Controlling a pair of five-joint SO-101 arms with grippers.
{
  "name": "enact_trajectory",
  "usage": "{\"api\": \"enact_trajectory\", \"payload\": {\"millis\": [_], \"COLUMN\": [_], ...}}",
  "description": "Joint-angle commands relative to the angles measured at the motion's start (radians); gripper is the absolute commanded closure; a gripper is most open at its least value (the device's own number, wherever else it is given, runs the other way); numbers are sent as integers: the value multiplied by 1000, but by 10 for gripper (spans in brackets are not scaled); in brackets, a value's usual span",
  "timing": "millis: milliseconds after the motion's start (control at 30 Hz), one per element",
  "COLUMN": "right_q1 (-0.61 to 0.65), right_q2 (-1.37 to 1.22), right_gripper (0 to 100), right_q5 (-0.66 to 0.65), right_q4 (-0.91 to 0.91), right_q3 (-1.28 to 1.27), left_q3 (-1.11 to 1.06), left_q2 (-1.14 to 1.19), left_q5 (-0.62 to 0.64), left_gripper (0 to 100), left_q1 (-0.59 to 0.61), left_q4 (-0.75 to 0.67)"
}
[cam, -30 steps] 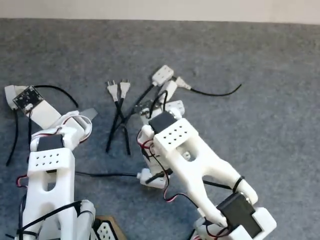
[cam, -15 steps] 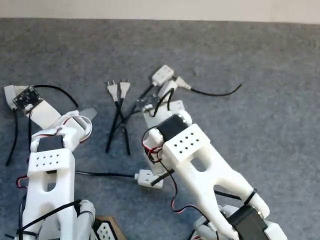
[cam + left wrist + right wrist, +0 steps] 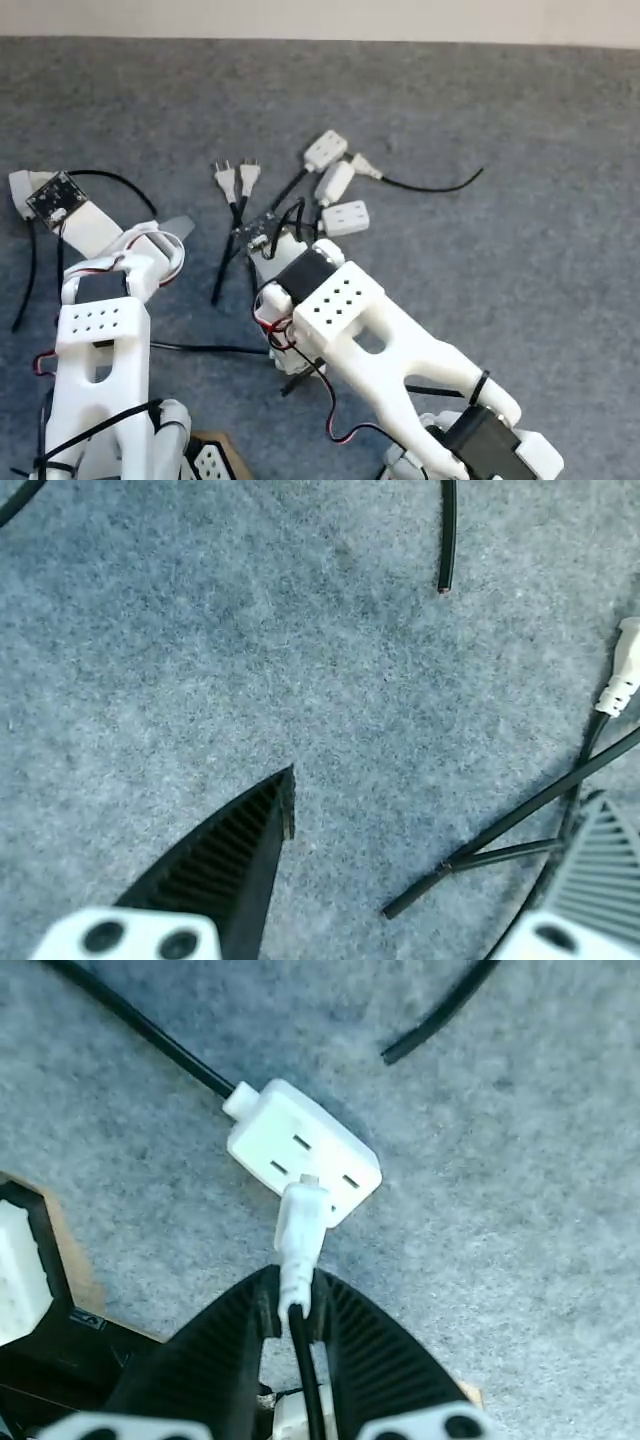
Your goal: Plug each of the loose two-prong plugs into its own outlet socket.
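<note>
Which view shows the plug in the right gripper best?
The right wrist view: the plug sits clamped in the right gripper, its front end against the white outlet socket. In the high view the right arm lies over that spot. The left wrist view looks at carpet and other cables.

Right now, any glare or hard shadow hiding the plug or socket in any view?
Right wrist view: none. The socket is evenly lit with its slots readable, and the plug in the right gripper is bright but not washed out. Left wrist view: even light on the carpet, no glare. High view: soft shadows only, but the right arm overlaps that socket.
</note>
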State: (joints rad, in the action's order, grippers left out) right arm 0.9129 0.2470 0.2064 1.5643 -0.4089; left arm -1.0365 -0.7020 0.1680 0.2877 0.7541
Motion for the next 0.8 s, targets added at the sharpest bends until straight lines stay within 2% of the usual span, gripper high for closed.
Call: {"api": "enact_trajectory", "payload": {"millis": [0,233,767], "right_q1": [-15,-104,-87], "right_q2": [22,-18,-21], "right_gripper": [994,994,994], "right_q5": [11,11,9], "right_q4": [-1,19,-31], "right_q3": [2,2,-73], "left_q3": [7,7,-4], "left_q2": [-1,-1,-1], "left_q5": [2,2,2], "left_gripper": [585,585,585], "left_q1": [7,7,5], "left_q4": [-17,-17,-20]}}
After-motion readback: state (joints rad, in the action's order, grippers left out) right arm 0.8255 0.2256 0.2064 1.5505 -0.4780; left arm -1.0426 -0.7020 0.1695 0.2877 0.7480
